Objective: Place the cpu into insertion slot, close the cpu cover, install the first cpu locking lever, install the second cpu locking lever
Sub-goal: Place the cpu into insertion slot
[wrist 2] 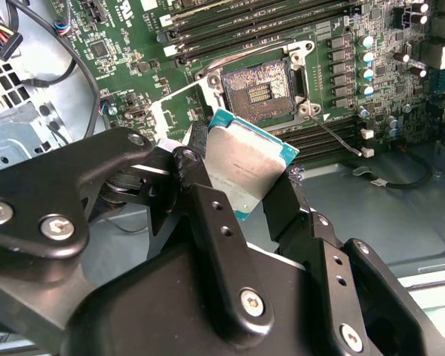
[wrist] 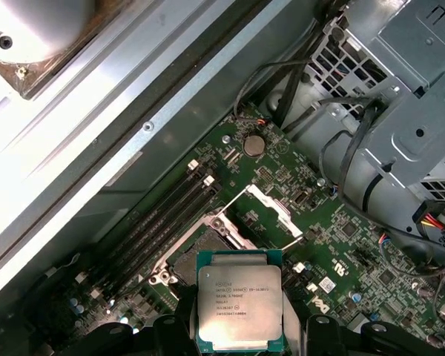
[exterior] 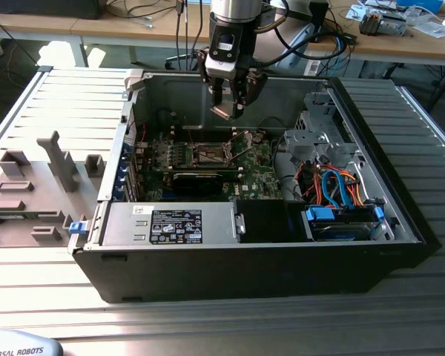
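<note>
My gripper (exterior: 228,110) hangs inside the open computer case, above the motherboard (exterior: 208,159). It is shut on the cpu (wrist 2: 246,165), a flat square chip with a silver top, held by two opposite edges between the black fingers (wrist 2: 208,204). In the first wrist view the cpu (wrist: 239,305) hovers just beside the open insertion slot (wrist: 196,256). That slot (wrist 2: 258,84) is bare, with its contact field exposed. The cpu cover (wrist: 271,211), a thin silvery frame, is swung open beside the slot. A thin wire locking lever (wrist 2: 334,137) sticks out from the slot's edge.
Memory slots (wrist 2: 230,30) run alongside the socket. A metal drive cage (exterior: 322,137) and orange and blue cables (exterior: 341,193) fill the case on the exterior view's right. The labelled power supply (exterior: 174,226) lies at the front. Grey fixtures (exterior: 30,185) stand outside the case.
</note>
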Robot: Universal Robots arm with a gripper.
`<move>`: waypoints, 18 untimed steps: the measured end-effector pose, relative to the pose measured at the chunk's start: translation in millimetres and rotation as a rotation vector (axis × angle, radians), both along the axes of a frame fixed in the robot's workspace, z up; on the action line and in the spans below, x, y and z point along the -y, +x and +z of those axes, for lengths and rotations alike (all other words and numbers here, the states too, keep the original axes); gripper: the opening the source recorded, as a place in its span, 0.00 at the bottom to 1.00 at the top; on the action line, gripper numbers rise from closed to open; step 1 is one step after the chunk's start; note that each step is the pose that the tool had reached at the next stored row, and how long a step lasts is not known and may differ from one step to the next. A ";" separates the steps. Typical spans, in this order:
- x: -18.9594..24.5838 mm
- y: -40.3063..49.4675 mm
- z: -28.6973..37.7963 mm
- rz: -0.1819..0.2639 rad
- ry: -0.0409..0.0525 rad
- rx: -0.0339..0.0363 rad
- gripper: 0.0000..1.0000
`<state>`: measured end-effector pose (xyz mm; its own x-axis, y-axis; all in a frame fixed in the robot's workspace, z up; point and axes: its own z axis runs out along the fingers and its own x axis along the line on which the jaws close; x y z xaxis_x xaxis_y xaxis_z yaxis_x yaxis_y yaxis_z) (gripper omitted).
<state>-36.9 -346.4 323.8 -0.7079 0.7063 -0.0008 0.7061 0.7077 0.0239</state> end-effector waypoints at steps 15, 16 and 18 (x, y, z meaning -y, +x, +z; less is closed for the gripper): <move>0.0 0.0 0.0 -0.010 -0.0020 0.0000 0.54; 0.0 0.0 0.0 -0.012 -0.0023 0.0000 0.54; 0.0 0.0 0.0 -0.013 -0.0025 0.0000 0.54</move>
<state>-36.9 -346.4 323.8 -0.6985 0.7156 -0.0026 0.7154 0.6984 0.0222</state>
